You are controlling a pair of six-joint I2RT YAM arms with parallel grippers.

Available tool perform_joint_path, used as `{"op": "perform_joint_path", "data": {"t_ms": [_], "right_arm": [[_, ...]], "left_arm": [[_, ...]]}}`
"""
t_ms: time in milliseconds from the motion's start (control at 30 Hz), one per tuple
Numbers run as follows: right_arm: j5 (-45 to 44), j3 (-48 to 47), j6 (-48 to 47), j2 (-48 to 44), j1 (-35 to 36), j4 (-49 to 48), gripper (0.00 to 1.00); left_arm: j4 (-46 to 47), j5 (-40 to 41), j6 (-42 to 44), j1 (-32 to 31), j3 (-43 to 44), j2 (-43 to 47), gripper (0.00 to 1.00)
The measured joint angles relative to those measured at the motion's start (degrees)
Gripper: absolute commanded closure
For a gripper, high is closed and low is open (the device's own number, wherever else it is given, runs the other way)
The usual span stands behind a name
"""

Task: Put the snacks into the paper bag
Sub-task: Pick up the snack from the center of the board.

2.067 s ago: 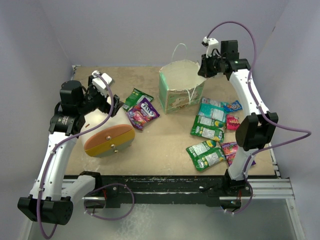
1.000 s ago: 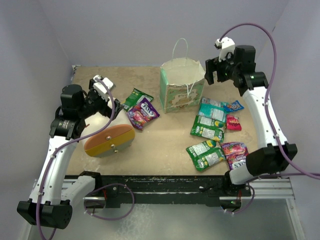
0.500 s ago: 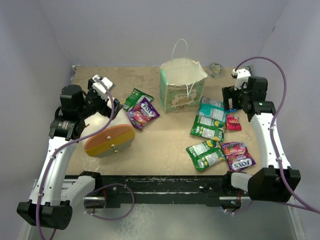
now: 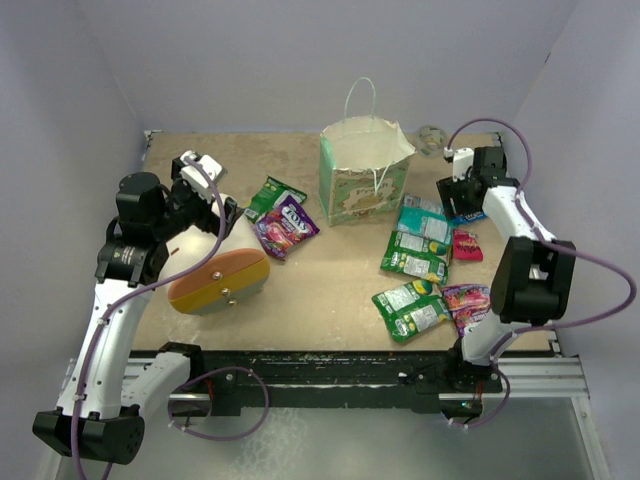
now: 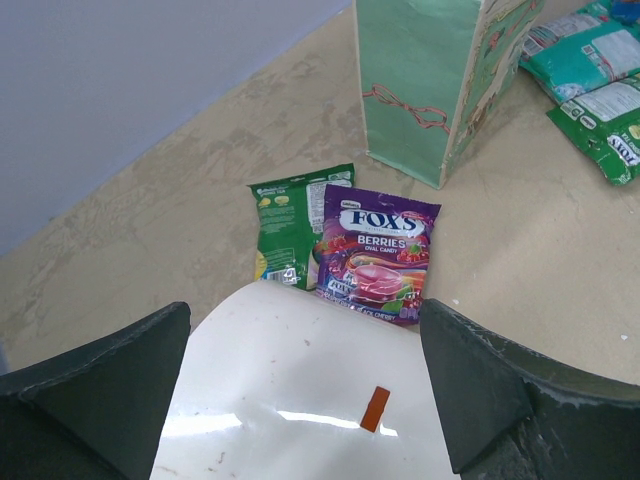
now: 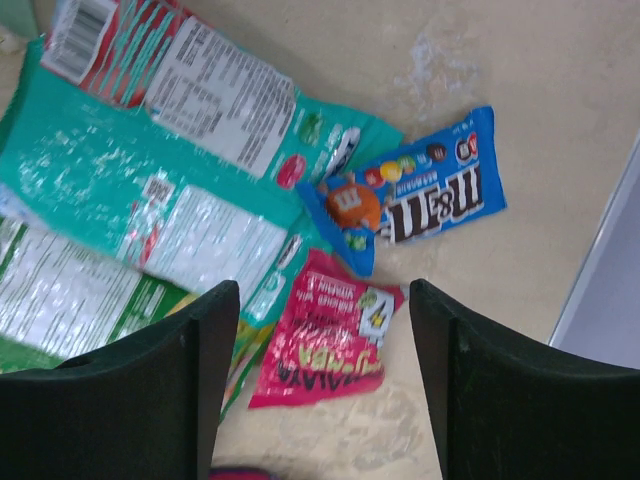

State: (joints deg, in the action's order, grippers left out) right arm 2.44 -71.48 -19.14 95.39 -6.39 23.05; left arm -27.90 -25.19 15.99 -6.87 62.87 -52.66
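Landmark: the paper bag (image 4: pixel 360 185) stands upright at the back middle of the table (image 4: pixel 330 290), mouth open. One white loop handle rises above the rim and the other hangs down the front.

Snacks: every packet in view lies flat on the table, outside the bag.
- Left of the bag: a green packet (image 5: pixel 290 215) and a purple FOXS packet (image 5: pixel 375 250) lie side by side, edges overlapping.
- Right of the bag: a teal packet (image 6: pixel 150 200), with a blue M&M's packet (image 6: pixel 425 195) and a small red packet (image 6: pixel 325 345) just beside it.
- Right of the bag and nearer the front edge: several green packets (image 4: pixel 412 300) and a second purple packet (image 4: pixel 472 300).

The left gripper (image 5: pixel 303 320) is well left of the bag with its fingers spread wide. They are held in the air, well above the pale body of the cream cone-shaped object (image 4: pixel 215 278).

The right gripper (image 6: pixel 322 300) is right of the bag, low over the packets, fingers apart with nothing between them. The red packet and a corner of the blue one show in the gap below.

Behind the bag to its right lies a small grey object (image 4: pixel 432 137), too small to identify
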Motion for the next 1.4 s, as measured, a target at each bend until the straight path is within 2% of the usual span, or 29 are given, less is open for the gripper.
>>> {"op": "perform_joint_path", "data": {"t_ms": [100, 500, 1033, 1400], "right_arm": [[0.0, -4.0, -2.7, 7.9, 0.0, -0.7, 0.38], [-3.0, -7.7, -8.6, 15.0, 0.0, 0.2, 0.49], [-4.4, -8.2, -10.8, 16.3, -0.1, 1.2, 0.99], [-1.8, -11.2, -10.3, 4.9, -0.2, 8.0, 1.00]], "left_arm": [[0.0, -0.1, -0.4, 0.0, 0.0, 0.0, 0.01], [0.0, -0.4, -0.5, 0.4, 0.0, 0.0, 0.01], [0.1, -1.2, -0.5, 0.9, -0.2, 0.2, 0.01], [0.5, -1.2, -0.6, 1.0, -1.0, 0.7, 0.01]]}}
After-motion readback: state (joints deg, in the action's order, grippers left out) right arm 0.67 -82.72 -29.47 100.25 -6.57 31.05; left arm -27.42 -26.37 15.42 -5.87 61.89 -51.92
